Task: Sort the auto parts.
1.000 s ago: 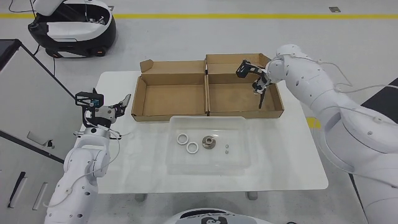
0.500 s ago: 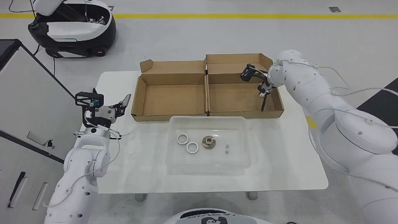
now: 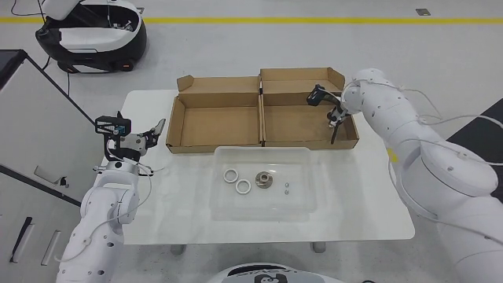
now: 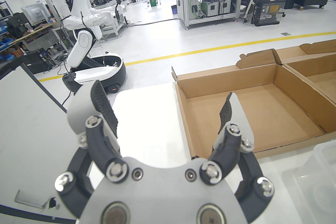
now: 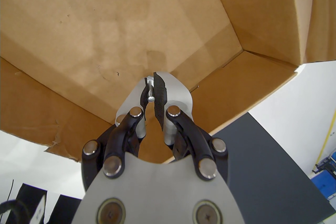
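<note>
My right gripper (image 5: 151,88) is shut on a small silver bolt (image 5: 150,91), held over the near right corner of the right cardboard box (image 3: 309,122); from above the right gripper (image 3: 335,128) hangs inside that box. The left cardboard box (image 3: 214,123) has nothing in it. In the clear plastic tray (image 3: 302,204) lie two white rings (image 3: 231,176), a dark round metal part (image 3: 262,179) and two tiny silver pieces (image 3: 287,188). My left gripper (image 4: 168,107) stands open with nothing between its fingers, above the table's left edge beside the left box (image 4: 262,109).
The two boxes stand side by side at the table's far side, flaps open, with the tray just in front of them. Bare white tabletop (image 3: 361,189) lies right of the tray and on the left side. Another robot's wheeled base (image 3: 94,35) stands on the floor beyond the table.
My right gripper has moved with the bolt toward the right box's right wall and near corner. The left arm has kept still.
</note>
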Controlling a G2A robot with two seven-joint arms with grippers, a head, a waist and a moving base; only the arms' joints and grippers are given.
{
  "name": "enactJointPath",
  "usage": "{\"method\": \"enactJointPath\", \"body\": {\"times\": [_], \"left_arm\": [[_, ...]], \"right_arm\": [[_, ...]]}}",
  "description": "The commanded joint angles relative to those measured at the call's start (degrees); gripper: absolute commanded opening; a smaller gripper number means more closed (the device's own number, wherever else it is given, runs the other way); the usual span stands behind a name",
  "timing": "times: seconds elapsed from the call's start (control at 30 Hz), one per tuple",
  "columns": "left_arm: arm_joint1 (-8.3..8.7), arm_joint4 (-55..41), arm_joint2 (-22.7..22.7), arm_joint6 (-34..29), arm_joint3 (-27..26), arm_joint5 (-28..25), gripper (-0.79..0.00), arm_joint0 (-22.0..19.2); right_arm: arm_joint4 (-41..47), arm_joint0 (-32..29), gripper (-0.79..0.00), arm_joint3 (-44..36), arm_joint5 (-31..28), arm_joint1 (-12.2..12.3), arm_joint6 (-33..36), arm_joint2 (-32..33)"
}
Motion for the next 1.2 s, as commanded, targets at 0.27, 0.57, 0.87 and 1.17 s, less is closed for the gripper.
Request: {"method": "enactJointPath", "body": {"times": [0.27,0.57,0.87,1.17], "left_arm": [[0.00,0.0,0.0,0.0,0.0,0.0,0.000,0.0],[0.00,0.0,0.0,0.0,0.0,0.0,0.000,0.0],[0.00,0.0,0.0,0.0,0.0,0.0,0.000,0.0],[0.00,0.0,0.0,0.0,0.0,0.0,0.000,0.0]], "right_arm": [[0.2,-0.2,-0.499,0.4,-0.5,-0.2,0.5,1.3],[-1.0,2.0,0.000,-0.1,-1.5,0.5,-1.5,2.7],[-1.4,6.5,0.000,-6.1,-11.0,3.3,-1.9,5.2],[1.3,6.7,0.000,-26.0,-11.5,9.3,6.5,9.6]]}}
